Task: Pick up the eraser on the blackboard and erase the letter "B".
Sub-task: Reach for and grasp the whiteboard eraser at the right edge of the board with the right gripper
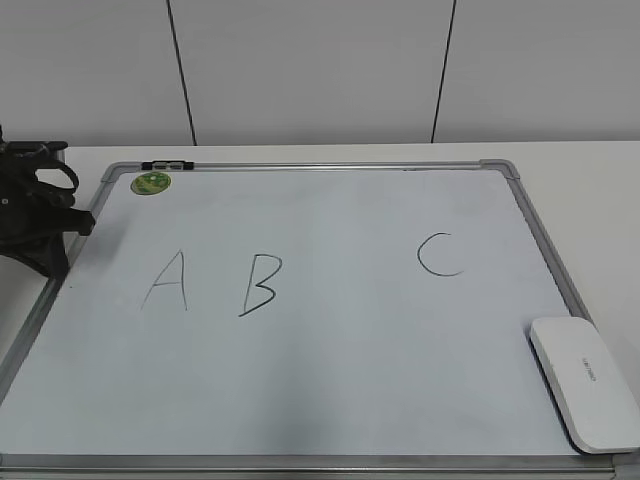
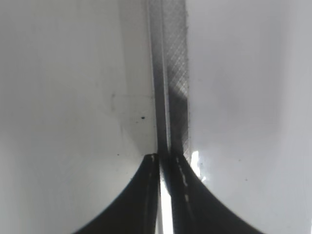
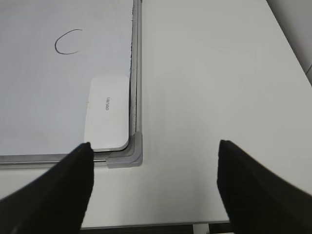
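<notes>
**Eraser untouched in the board's near right corner, right gripper spread wide above it**

From my right wrist camera, the right gripper (image 3: 153,187) hangs with its two dark fingers (image 3: 58,190) spread far apart, holding nothing. Just ahead of the left finger and a little to the left of the gripper's middle lies the eraser (image 3: 108,113), flat on the blackboard (image 3: 44,97), tucked against the frame and its grey corner piece (image 3: 127,157). Farther ahead and more to the left I see the handwritten "C" (image 3: 67,42). To the right of the gripper is bare white table (image 3: 209,87).

On my left wrist camera, the left gripper (image 2: 165,163) has its fingers pressed together, nothing between them, with the board's metal frame (image 2: 170,73) running straight ahead from the tips.

In the exterior view that gripper (image 1: 40,215) sits at the board's left edge. The letter "B" (image 1: 260,284) is well to its right, whole, just past the "A" (image 1: 167,281). Beyond, at the far rim, are the green sticker (image 1: 152,183) and black clip (image 1: 167,164).
</notes>
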{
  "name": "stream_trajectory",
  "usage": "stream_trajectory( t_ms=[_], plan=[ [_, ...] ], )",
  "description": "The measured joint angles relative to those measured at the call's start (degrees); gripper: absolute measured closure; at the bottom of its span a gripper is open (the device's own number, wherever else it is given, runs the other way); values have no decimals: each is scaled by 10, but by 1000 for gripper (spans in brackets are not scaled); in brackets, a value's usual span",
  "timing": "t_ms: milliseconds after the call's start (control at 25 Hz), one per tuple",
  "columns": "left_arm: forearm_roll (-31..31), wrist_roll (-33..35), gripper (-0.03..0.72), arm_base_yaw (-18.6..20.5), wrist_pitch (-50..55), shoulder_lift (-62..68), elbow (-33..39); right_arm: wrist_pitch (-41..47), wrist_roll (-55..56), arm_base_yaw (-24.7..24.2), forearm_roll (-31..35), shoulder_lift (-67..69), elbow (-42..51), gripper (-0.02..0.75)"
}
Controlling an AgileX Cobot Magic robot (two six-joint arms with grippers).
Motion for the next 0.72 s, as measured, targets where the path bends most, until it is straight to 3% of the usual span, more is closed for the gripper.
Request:
stream_trajectory(
  t_ms=[440,720],
  plan=[
    [-3,0,653,1,2,0,0,0,0,0,14,2,-18,151],
    [-4,0,649,1,2,0,0,-34,-11,0,27,151,-69,151]
  ],
)
